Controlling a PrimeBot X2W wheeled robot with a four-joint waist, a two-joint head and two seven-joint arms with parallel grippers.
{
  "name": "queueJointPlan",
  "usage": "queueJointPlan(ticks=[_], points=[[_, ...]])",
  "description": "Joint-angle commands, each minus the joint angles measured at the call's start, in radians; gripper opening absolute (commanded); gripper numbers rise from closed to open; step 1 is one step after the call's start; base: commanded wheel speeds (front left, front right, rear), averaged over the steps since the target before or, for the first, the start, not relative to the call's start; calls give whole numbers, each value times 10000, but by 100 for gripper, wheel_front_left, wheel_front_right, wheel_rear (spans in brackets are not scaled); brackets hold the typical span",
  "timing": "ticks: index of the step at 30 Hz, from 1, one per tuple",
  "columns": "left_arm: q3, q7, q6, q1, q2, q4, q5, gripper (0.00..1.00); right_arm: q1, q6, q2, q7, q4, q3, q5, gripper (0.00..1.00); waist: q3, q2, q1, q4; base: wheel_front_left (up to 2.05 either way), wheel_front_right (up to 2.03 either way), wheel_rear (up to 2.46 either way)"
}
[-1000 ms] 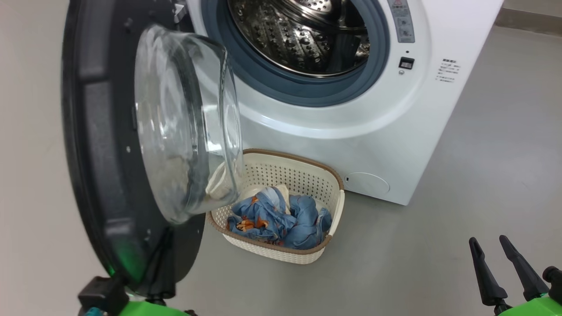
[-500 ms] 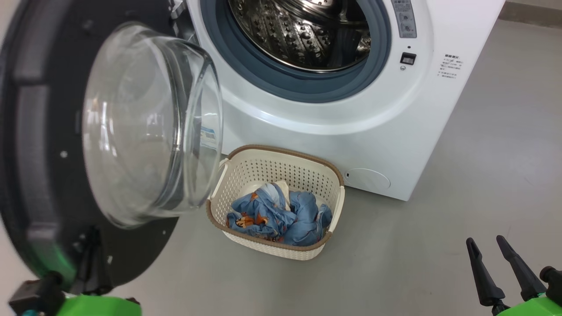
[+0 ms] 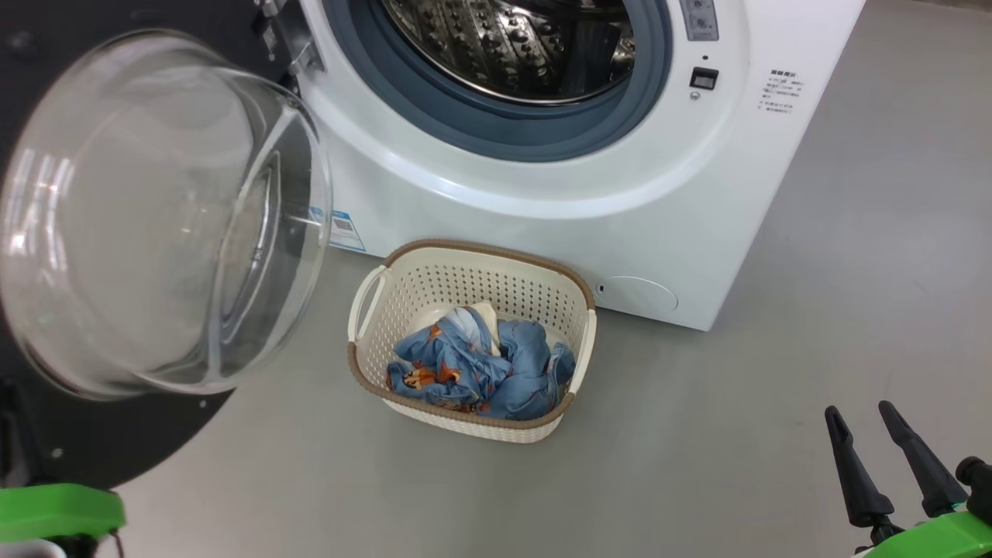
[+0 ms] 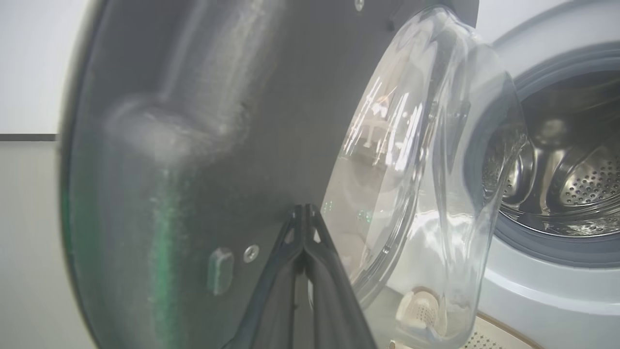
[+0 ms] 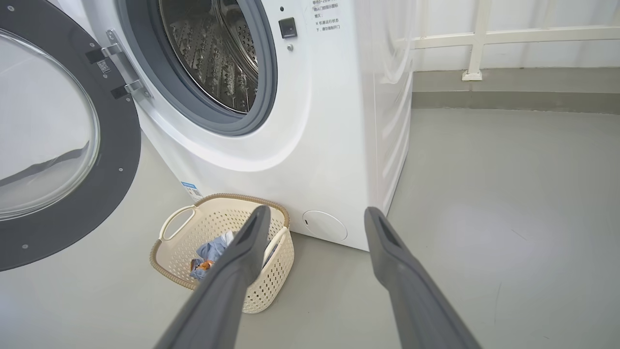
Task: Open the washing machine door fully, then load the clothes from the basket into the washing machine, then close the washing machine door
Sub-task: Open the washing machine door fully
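You are seeing the washing machine door point(image 3: 155, 217) hanging wide open across the left side of the head view, its glass bowl bulging toward the camera. In the left wrist view, your left gripper point(image 4: 304, 209) is pointing its two fingers, pressed together with nothing between them, up at the door's black inner face just left of the glass. Whether the tips are touching it is not clear. Your right gripper point(image 3: 860, 411) is sitting at the lower right of the head view, fingers spread and holding nothing, well apart from the basket point(image 3: 465, 291). The basket is standing on the floor point(image 3: 697, 434) at centre frame, just in front of the washing machine point(image 3: 620, 209). The clothes point(image 3: 480, 368) are lying bunched inside the basket.
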Motion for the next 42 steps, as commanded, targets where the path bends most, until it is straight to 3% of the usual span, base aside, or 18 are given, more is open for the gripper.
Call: queueJointPlan(ticks=[1, 16, 27, 34, 42], points=[[699, -65, 2, -536, 604, -5, 179, 0, -326, 16, -255, -122, -269, 212, -51, 100, 108, 0, 0, -53, 0, 0, 0], [2451, -65, -211, -2410, 2187, 2184, 1037, 0, -797, 16, -431, -122, -373, 366, -45, 100, 995, 0, 0, -394, 0, 0, 0], [3094, -65, -346, -3643, 3133, 3613, 1462, 0, -1267, 16, -581, -122, -483, 384, -54, 100, 1783, 0, 0, -561, 0, 0, 0], [3321, -65, -323, -4237, 3575, 4462, 1745, 0, -1586, 16, -587, -122, -512, 479, -60, 100, 2145, 0, 0, -710, 0, 0, 0], [3480, -65, -273, -4489, 3644, 4648, 1955, 0, -1698, 16, -538, -122, -460, 501, -53, 100, 2178, 0, 0, -748, 0, 0, 0]])
